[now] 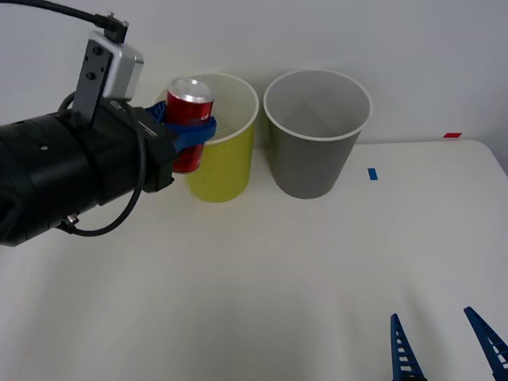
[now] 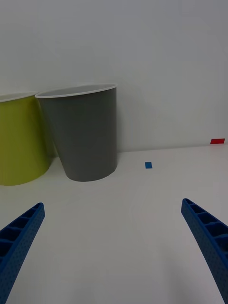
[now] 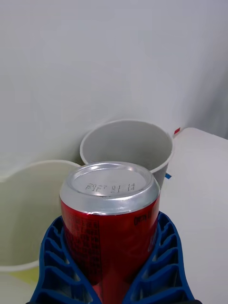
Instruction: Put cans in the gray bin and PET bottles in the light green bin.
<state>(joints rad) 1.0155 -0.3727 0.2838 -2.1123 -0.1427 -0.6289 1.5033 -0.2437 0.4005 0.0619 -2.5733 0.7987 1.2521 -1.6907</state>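
Observation:
My left gripper is shut on the red can, holding it upright in the air at the near left rim of the light green bin. The left wrist view shows the can with its silver end up between the blue fingers, the light green bin's white inside on one side and the gray bin beyond. The gray bin stands just right of the green one at the table's back. My right gripper waits open at the front right; its wrist view shows the gray bin and the light green bin.
A small blue tape mark lies right of the gray bin, and a red mark sits at the table's back edge by the white wall. The white table is bare between the bins and my right gripper.

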